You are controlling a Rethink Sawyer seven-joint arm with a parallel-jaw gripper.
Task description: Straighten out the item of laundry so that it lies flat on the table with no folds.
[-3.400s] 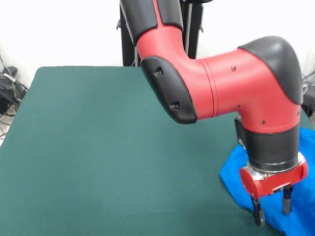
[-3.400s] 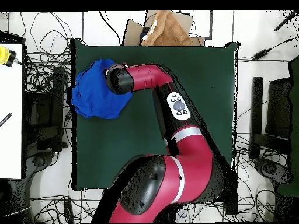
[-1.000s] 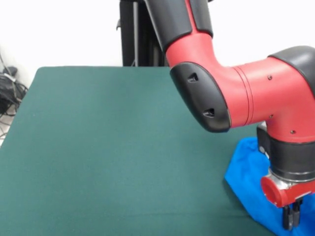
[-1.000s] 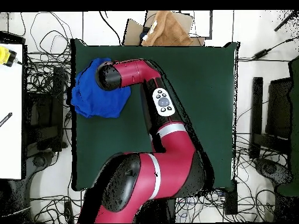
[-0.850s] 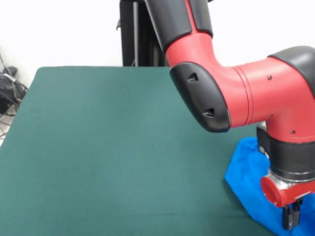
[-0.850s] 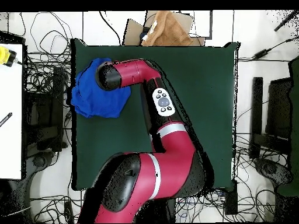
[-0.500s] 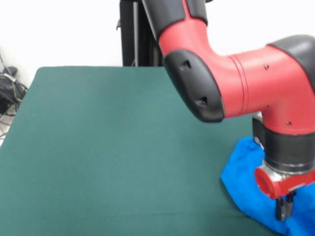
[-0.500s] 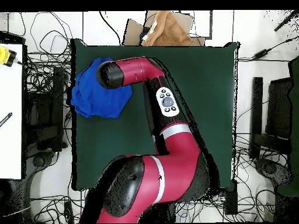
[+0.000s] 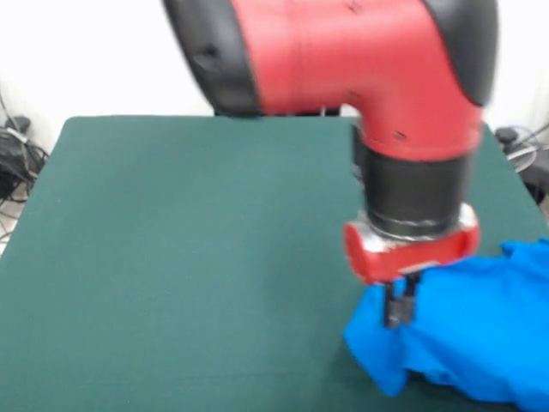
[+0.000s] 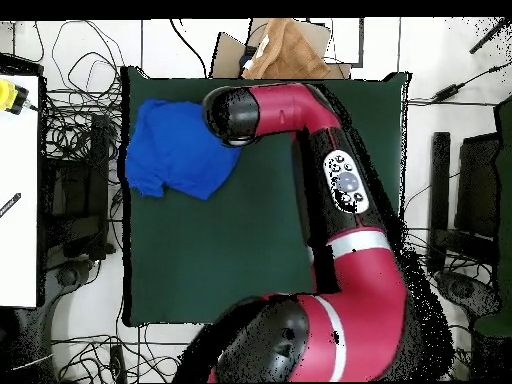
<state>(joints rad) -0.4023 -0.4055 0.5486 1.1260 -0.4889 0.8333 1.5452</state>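
Observation:
The item of laundry (image 9: 472, 335), a bright blue shirt, lies crumpled at the table's near right in the front view, with one edge stretched toward the middle. My gripper (image 9: 396, 307) is shut on that stretched edge, a little above the green table (image 9: 171, 257). From overhead the item of laundry (image 10: 178, 148) spreads over the table's upper left, reaching the table's left edge. The arm's black and red wrist (image 10: 232, 115) covers its right edge and hides the gripper. Folds and bunched cloth remain across the shirt. No print shows.
A brown cardboard box (image 10: 285, 50) sits just past the table's top edge in the overhead view. Cables (image 10: 75, 130) and dark equipment lie on the floor beyond both sides. The arm (image 10: 335, 200) crosses the table's right half.
The gripper, open earlier, has closed on the shirt and moved toward the table's middle, dragging one edge with it. The shirt is now stretched wider and less bunched.

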